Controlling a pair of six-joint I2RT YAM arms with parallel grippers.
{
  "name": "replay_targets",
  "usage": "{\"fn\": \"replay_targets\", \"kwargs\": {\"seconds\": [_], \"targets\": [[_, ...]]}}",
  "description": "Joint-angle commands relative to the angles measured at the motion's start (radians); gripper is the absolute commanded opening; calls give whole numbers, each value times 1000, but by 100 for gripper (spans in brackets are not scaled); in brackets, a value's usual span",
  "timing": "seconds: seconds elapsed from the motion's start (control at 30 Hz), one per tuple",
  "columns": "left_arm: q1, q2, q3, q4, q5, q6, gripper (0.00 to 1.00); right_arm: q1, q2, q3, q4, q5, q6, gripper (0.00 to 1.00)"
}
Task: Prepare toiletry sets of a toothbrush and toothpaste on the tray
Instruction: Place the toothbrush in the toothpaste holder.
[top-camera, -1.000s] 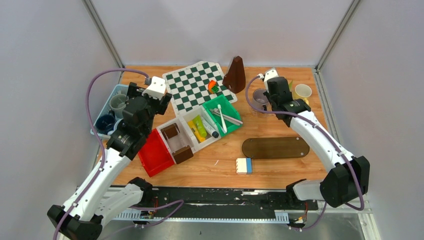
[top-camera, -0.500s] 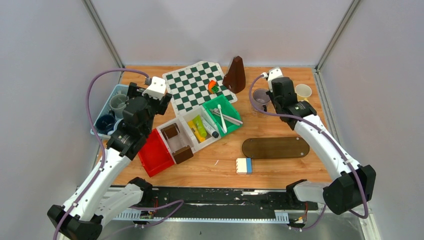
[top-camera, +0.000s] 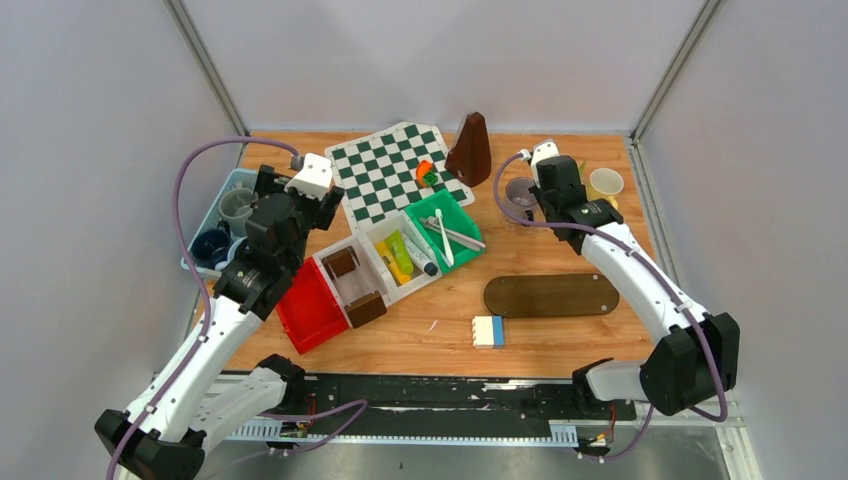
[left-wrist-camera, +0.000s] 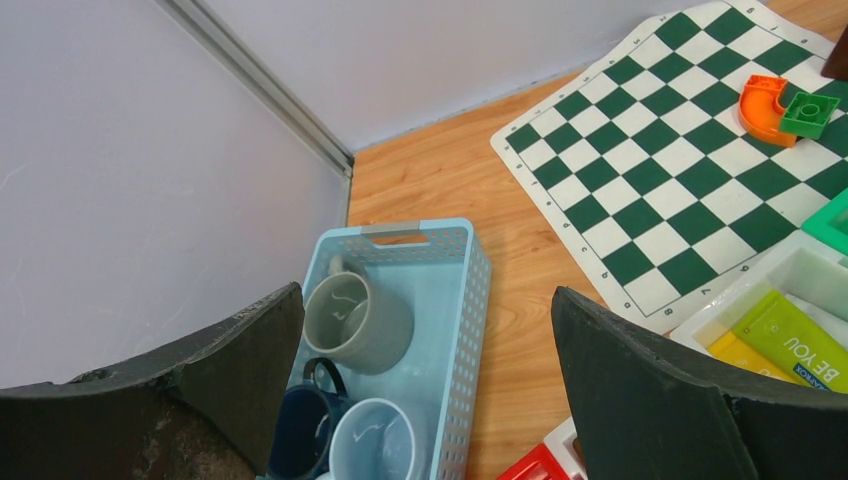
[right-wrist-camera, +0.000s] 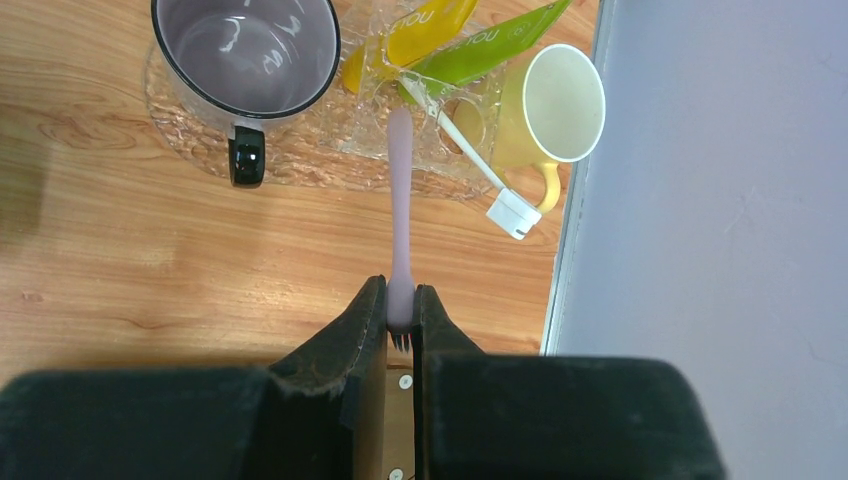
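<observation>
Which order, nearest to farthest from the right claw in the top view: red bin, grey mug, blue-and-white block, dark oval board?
From the right claw, which grips a toothbrush:
1. grey mug, right beside it, on its left.
2. dark oval board, closer to the near edge, right half.
3. blue-and-white block, near edge, centre.
4. red bin, far over on the left side.
</observation>
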Motion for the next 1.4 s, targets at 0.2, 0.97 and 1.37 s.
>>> {"fn": "replay_targets", "kwargs": {"seconds": [0.2,0.97,1.37], "targets": [[5,-11,-4,46,6,8,100,-17,28,-28,116,12,-1,0],[7,-13,-10,51,5,22,100,-55,93,-161,324,13,-3,5],[7,-14,-10,49,9,26,100,-66,60,-149,325,-5,40,45]]}}
